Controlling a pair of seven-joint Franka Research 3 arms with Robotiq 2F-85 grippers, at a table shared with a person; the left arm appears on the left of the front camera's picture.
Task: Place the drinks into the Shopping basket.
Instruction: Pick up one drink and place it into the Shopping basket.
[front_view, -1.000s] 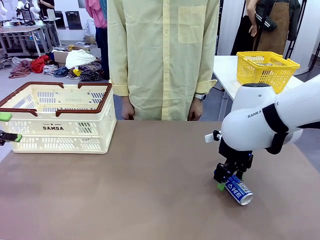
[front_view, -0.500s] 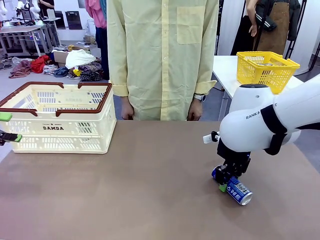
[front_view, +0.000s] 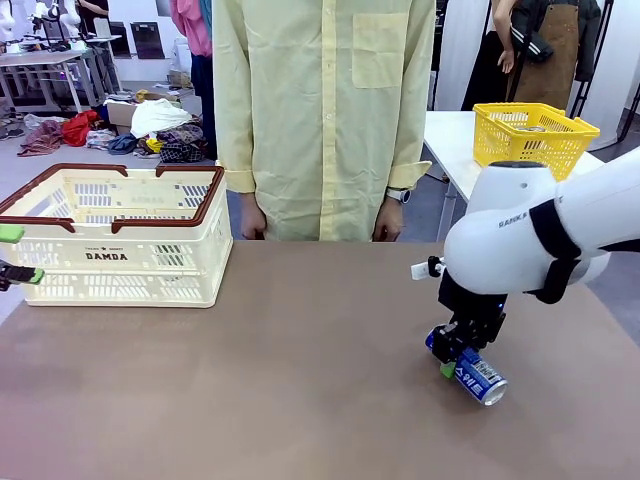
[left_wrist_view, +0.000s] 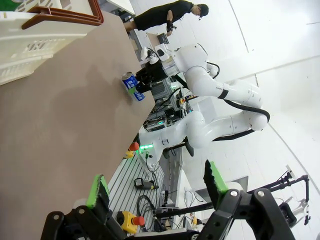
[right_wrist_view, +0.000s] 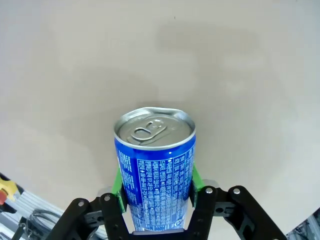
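**Gripping the blue can at the right side**

Tipped on its side, the blue can (front_view: 481, 378) lies low at the right of the worktop (front_view: 300, 400), clamped between the green pads of the right end effector (front_view: 455, 362). Well apart, the Shopping basket (front_view: 120, 255) stands far left. Just beside it, the left end effector (front_view: 15, 255) has its jaws spread wide.

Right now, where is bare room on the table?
Bare: the middle of the table, between the basket and the right gripper, and the near edge. Crowded: the right side, where that gripper is shut on the blue can.
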